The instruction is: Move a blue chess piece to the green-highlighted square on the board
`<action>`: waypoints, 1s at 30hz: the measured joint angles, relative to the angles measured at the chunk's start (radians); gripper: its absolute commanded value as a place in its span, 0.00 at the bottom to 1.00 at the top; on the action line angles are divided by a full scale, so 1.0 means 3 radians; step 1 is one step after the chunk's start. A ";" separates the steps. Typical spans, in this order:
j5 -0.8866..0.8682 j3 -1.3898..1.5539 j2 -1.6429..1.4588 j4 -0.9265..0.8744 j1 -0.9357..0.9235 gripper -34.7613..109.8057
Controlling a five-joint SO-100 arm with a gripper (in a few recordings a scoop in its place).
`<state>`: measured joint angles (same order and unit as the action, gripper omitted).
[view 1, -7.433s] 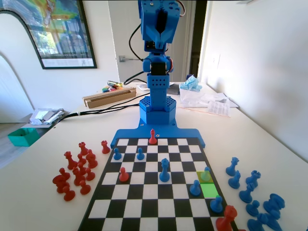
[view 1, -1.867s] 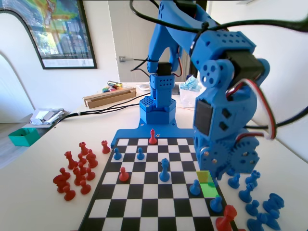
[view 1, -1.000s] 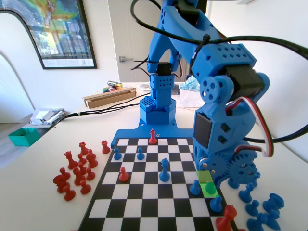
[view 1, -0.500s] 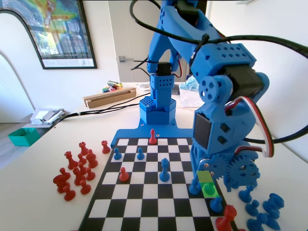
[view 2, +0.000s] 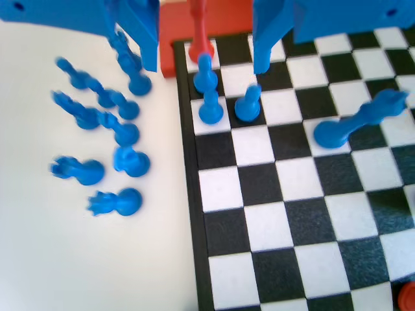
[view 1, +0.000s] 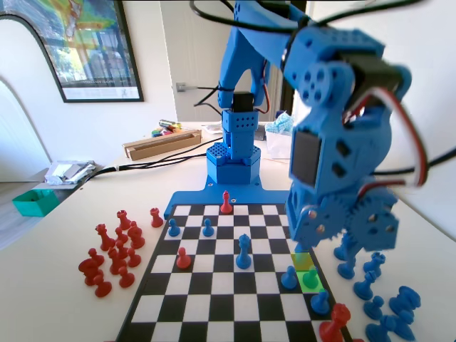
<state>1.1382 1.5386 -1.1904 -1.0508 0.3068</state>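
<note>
Fixed view: the board [view 1: 214, 296] is lying on a pale table [view 1: 64, 285] in a bright room, with a framed poster [view 1: 75, 46] hanging on the wall far to the left of the gripper [view 1: 342, 224]. The gripper is hanging above the board's right edge, blurred, its gear housing glossy blue plastic. Just below it and to its left, the blue chess piece [view 1: 311, 278] is standing upright on the green-highlighted square [view 1: 311, 281], tinted green by the glow. Half a second ago the gripper was sitting lower, right down at that square; it is now lifting clear of the pawn.

Wrist view: the two jaws are hanging well apart from the top edge, empty, nothing between them. Below the gap, the blue chess piece [view 2: 211, 107] is standing free on a white square at the board's [view 2: 292, 194] left edge, a second blue pawn [view 2: 247, 103] just right of it. Spare blue pieces [view 2: 107, 149], smooth and rounded, are lying on the table [view 2: 84, 259] under the left jaw.
</note>
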 measured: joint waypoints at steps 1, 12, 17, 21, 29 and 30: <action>0.0000 0.0000 -0.0061 -0.0036 -0.0005 0.36; 0.0286 0.0358 -0.1130 -0.0501 -0.0015 0.32; 0.0573 0.0440 -0.1820 -0.0905 -0.0082 0.30; 0.0849 0.0506 -0.2449 -0.1227 -0.0159 0.29; 0.1457 0.0685 -0.3641 -0.1892 -0.0368 0.29; 0.1529 0.0747 -0.3779 -0.1958 -0.0409 0.29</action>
<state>1.5969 1.7625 -2.3240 -1.6383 0.1841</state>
